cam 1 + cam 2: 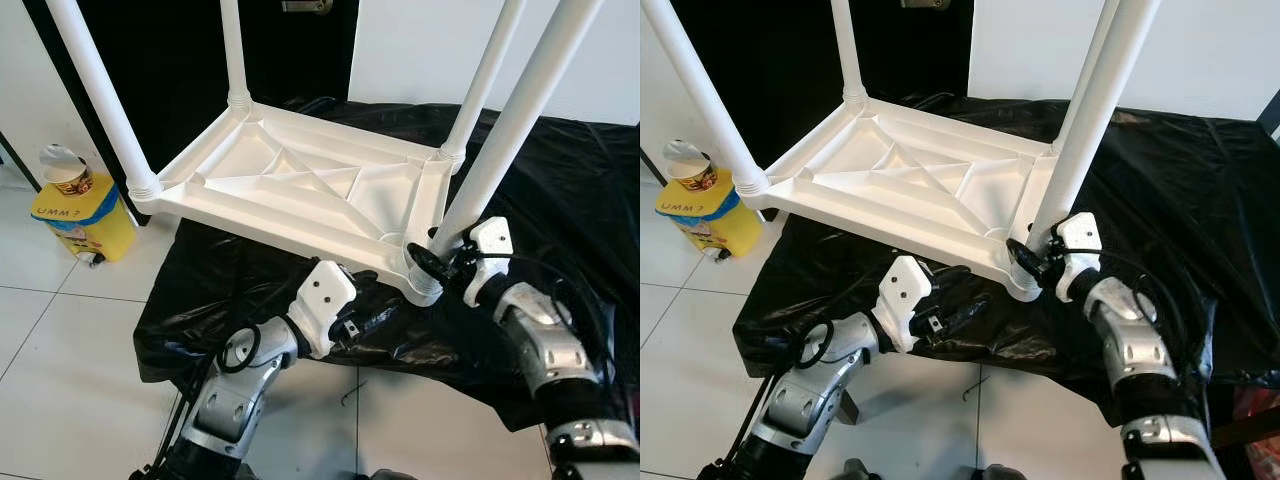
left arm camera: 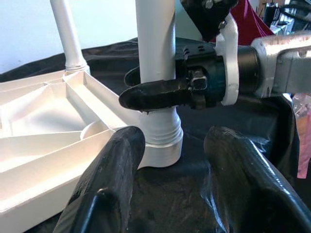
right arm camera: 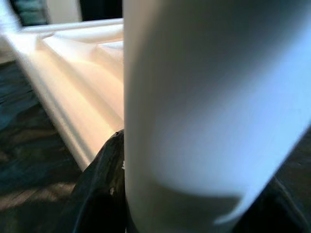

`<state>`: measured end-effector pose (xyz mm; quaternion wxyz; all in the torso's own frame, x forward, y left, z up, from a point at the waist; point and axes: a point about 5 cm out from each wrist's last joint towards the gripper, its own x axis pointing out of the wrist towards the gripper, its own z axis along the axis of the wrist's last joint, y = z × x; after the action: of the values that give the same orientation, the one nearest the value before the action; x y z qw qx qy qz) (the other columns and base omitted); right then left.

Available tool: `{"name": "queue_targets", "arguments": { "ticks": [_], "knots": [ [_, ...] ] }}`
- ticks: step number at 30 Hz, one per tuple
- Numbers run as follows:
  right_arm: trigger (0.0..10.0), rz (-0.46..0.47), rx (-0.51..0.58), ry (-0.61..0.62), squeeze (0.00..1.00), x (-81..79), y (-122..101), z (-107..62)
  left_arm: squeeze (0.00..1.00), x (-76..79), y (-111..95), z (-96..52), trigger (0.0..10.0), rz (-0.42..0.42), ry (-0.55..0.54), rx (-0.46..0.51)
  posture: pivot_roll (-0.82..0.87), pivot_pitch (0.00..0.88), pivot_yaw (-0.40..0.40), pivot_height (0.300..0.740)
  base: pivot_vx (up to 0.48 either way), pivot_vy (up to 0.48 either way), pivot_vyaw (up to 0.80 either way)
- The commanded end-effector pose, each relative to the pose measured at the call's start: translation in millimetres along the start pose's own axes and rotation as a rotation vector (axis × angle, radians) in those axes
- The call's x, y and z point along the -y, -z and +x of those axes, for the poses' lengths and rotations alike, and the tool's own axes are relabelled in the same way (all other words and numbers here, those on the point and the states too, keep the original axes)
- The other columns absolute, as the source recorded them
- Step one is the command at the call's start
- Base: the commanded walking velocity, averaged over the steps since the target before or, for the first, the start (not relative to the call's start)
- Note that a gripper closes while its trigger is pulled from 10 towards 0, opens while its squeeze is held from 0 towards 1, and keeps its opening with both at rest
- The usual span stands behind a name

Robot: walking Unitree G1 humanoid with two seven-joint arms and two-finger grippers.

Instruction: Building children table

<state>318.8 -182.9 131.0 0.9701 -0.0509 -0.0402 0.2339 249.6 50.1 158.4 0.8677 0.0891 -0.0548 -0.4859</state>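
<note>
A white plastic children's table (image 1: 300,185) lies upside down on a black cloth (image 1: 570,180), its legs pointing up. My right gripper (image 1: 432,262) is shut around the near right leg (image 1: 500,140), just above the threaded socket at the table's near corner. In the left wrist view one of its black fingers (image 2: 150,94) wraps across that leg (image 2: 155,39). The right wrist view has the leg (image 3: 204,97) pressed between the dark pads (image 3: 102,184). My left gripper (image 1: 376,298) is open and holds nothing. It hovers low over the cloth just short of the same corner, pointing at the socket (image 2: 163,145).
A yellow bin (image 1: 85,215) with a paper cup on top stands on the white tile floor (image 1: 60,320) to the left. A black door (image 1: 170,60) and a white wall are behind the table. The cloth's front edge hangs near my arms.
</note>
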Motion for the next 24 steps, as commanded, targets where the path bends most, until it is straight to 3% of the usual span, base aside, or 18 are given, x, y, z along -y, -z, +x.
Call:
{"name": "queue_targets", "arguments": {
  "ticks": [1,4,11,15,17,24],
  "knots": [
    [10.0,0.022,-0.048,0.046,0.0,-5.9,10,-2.4,0.0,-0.4,3,-1.0,10.0,-0.009,-0.053,-0.018,0.04,0.043,-0.082,0.74,0.0,0.0,0.0],
    [10.0,0.028,-0.043,0.1,0.0,-8.4,10,-2.1,0.0,0.1,3,-0.9,10.0,-0.01,-0.053,-0.018,0.04,0.039,-0.084,0.74,0.0,0.0,0.0],
    [10.0,0.063,-0.06,0.395,0.0,-15.1,12,-1.7,0.0,1.1,3,0.3,10.0,-0.012,-0.053,-0.018,0.05,0.015,-0.091,0.74,0.0,0.0,0.0],
    [10.0,0.052,-0.076,0.463,0.0,-18.2,14,-0.2,0.0,0.7,3,0.3,10.0,-0.01,-0.054,-0.018,0.05,0.007,-0.094,0.74,0.0,0.0,0.0],
    [10.0,0.032,-0.123,0.616,0.0,-23.3,17,1.5,0.0,0.1,2,0.4,10.0,-0.007,-0.056,-0.017,0.06,0.003,-0.095,0.74,0.0,0.0,0.0],
    [10.0,0.011,-0.146,0.715,0.0,-32.4,20,4.8,0.0,0.1,2,0.5,10.0,-0.006,-0.06,-0.016,0.07,0.0,-0.09,0.74,0.0,0.0,0.0]
  ]
}}
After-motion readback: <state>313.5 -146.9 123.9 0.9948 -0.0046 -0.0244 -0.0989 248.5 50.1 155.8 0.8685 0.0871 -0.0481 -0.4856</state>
